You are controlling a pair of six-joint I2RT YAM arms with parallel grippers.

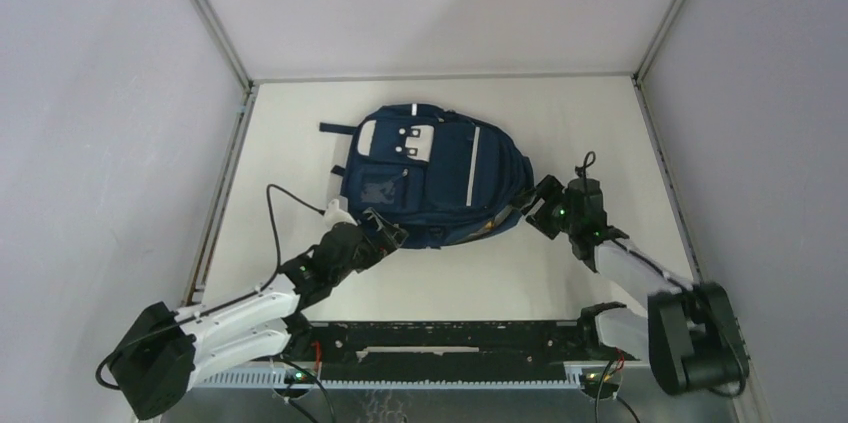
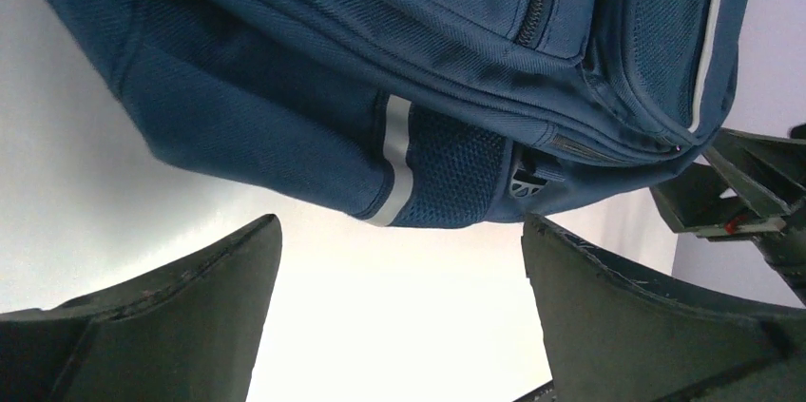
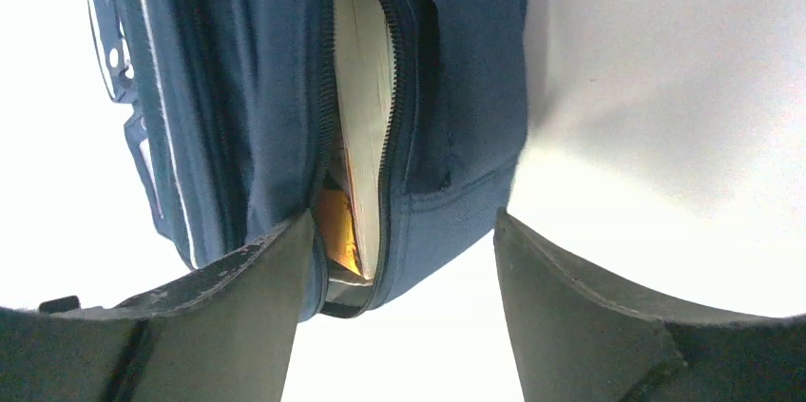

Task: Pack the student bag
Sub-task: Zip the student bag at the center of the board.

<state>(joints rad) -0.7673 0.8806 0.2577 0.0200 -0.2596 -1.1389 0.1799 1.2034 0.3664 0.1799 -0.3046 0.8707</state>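
Soft, seemingly book-heavy student bag (image 1: 435,178); left gripper (image 1: 388,234) at seven o'clock, right gripper (image 1: 541,205) at four, fingers spread; zip edge (image 3: 392,136) looks grippable.

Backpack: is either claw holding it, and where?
Neither. The left gripper is open short of the student bag; the right gripper is open around its unzipped corner.

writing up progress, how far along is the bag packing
Done: pale book pages and an orange item already sit inside the student bag, seen through its zip. In hand: nothing carried; the left gripper is open at the bag's bottom edge, the right gripper straddles the zip's end, grip unclear. Left: the zip gapes open, so closing likely remains.
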